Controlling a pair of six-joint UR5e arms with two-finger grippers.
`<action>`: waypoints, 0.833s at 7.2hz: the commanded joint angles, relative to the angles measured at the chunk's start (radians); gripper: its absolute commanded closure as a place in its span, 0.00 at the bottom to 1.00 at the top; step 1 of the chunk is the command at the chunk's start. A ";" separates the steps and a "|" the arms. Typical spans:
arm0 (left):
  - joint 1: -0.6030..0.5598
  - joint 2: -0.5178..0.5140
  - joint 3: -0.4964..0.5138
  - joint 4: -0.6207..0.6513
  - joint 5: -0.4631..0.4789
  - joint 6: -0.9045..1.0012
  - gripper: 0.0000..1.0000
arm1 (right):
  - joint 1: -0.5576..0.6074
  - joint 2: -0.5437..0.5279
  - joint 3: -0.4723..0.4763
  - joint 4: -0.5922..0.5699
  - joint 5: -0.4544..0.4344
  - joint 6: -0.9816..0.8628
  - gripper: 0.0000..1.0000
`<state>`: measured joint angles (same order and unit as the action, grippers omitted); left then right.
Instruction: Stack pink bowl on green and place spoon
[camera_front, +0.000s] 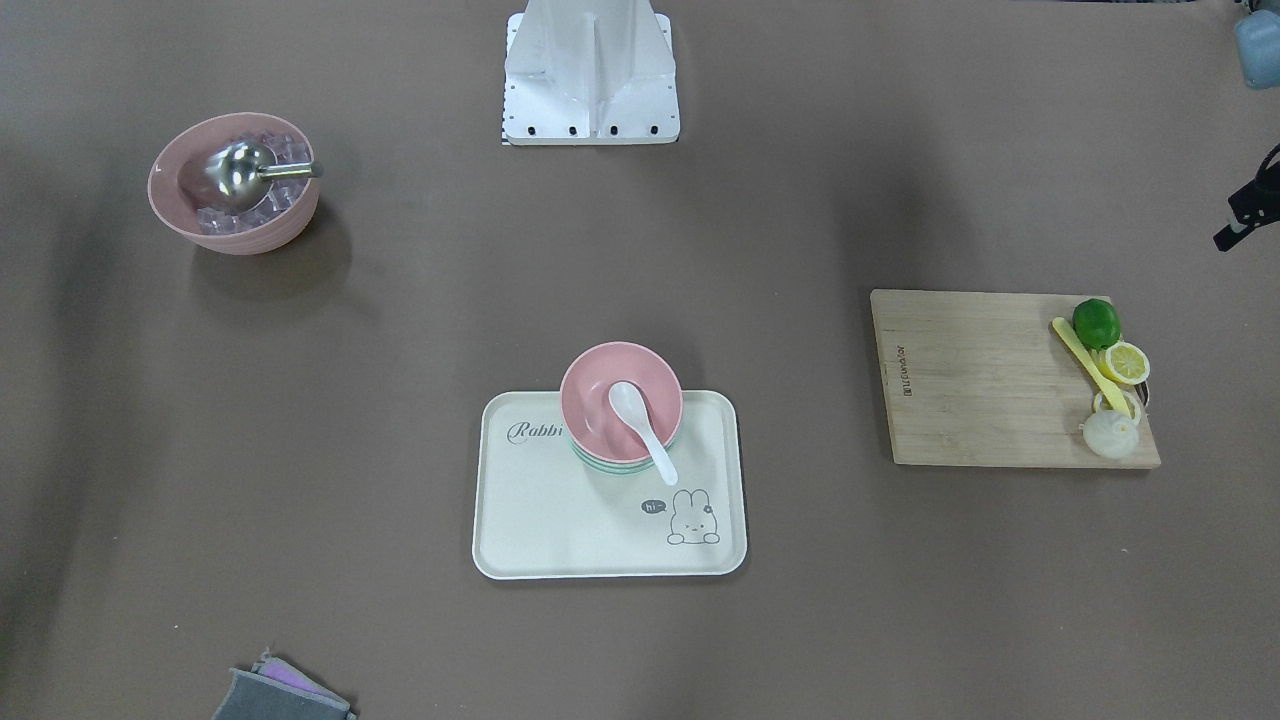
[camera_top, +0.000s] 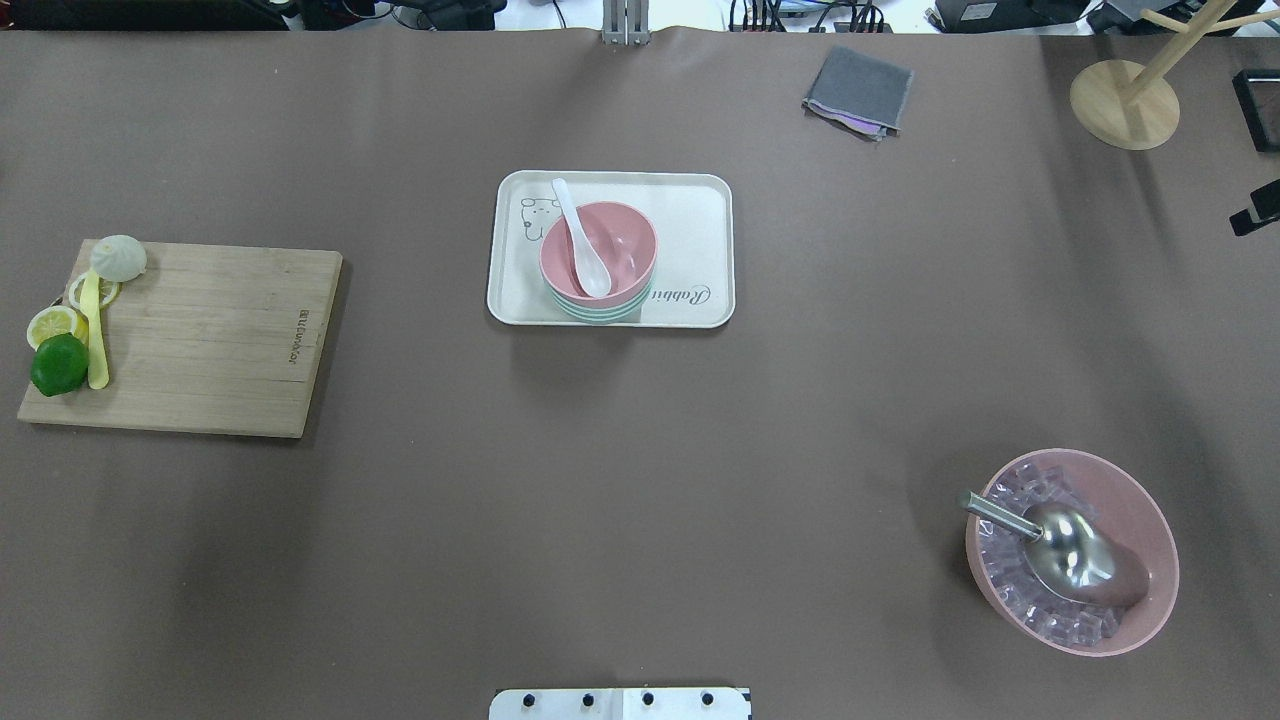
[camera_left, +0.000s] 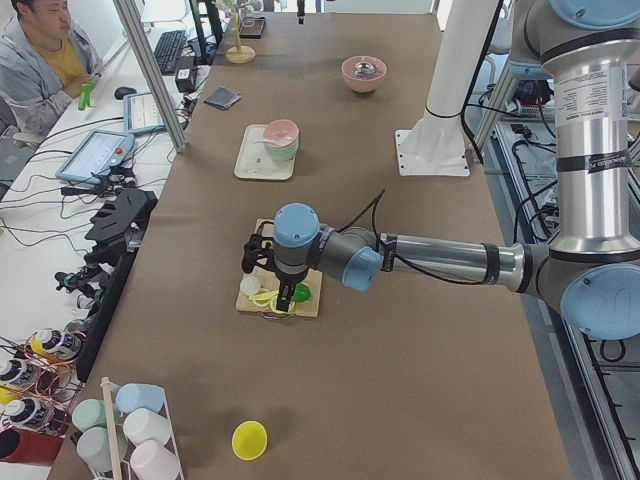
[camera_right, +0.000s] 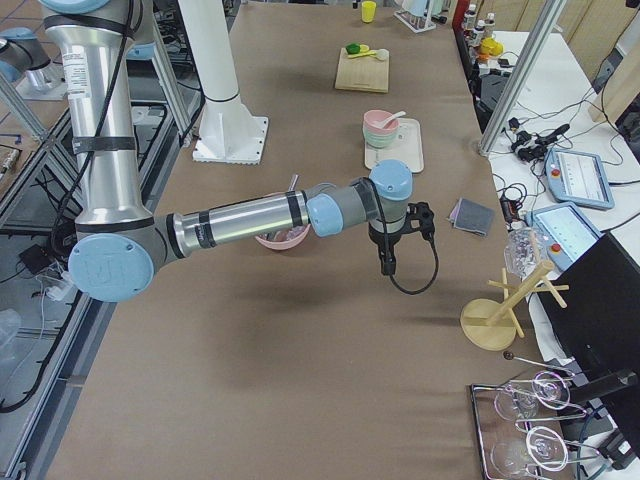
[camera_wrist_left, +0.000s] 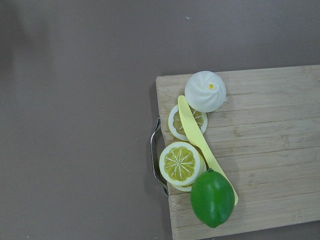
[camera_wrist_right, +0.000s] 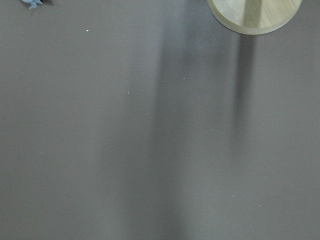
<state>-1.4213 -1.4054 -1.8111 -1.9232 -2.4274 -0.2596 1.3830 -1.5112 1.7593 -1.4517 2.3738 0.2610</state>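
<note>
Though left pincer (camera_left: 284, 300) and right pincer (camera_right: 386, 266) gaps cannot be told, spoon (camera_front: 640, 425) in pink bowl (camera_front: 590, 400), tray (camera_front: 560, 520) lettered "Rabbi"

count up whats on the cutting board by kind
lime: 1
lemon slices: 3
knife: 1
bun: 1
total: 6
</note>
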 joint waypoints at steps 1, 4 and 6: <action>-0.005 0.084 -0.033 -0.043 -0.004 -0.026 0.01 | 0.011 -0.003 0.020 0.011 -0.002 0.012 0.00; -0.043 0.106 -0.003 -0.125 -0.005 -0.024 0.01 | -0.027 -0.006 -0.003 -0.001 -0.123 0.014 0.00; -0.082 0.106 0.009 -0.125 -0.022 -0.024 0.01 | -0.024 -0.024 -0.035 -0.006 -0.119 0.014 0.00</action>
<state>-1.4831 -1.3000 -1.8056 -2.0475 -2.4438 -0.2833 1.3578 -1.5230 1.7477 -1.4544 2.2517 0.2740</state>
